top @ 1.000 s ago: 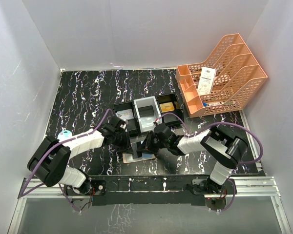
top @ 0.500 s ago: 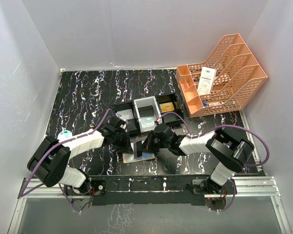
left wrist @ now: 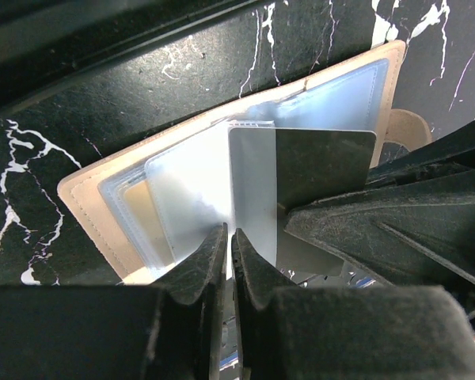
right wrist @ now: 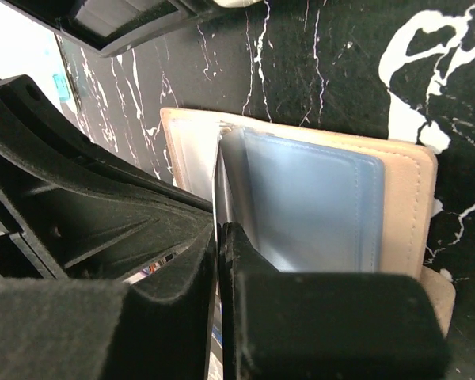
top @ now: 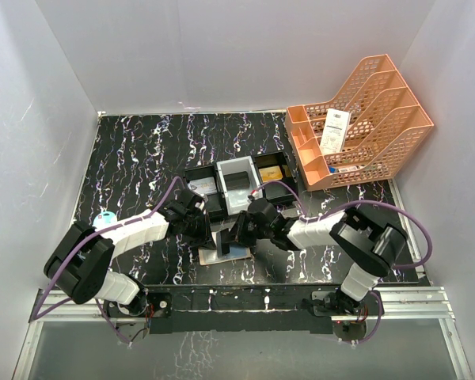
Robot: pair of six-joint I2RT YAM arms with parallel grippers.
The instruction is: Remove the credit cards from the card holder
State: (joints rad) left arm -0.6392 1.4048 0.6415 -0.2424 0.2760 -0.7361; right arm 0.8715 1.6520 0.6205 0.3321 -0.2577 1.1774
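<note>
The tan card holder lies open on the table between my two grippers; its pale bluish slots show in the left wrist view and the right wrist view. A silvery grey card stands upright out of a slot. My right gripper is shut on it, and the card shows edge-on between its fingers. My left gripper is shut, its tips down on the holder's slot panel beside the card's edge. More pale cards sit in the slots.
A black-and-grey three-compartment tray stands just behind the holder, with a gold card in its right compartment. An orange file rack with a white receipt stands at the back right.
My right gripper has edged slightly left with the card in it. The left arm and the holder have not visibly moved.
</note>
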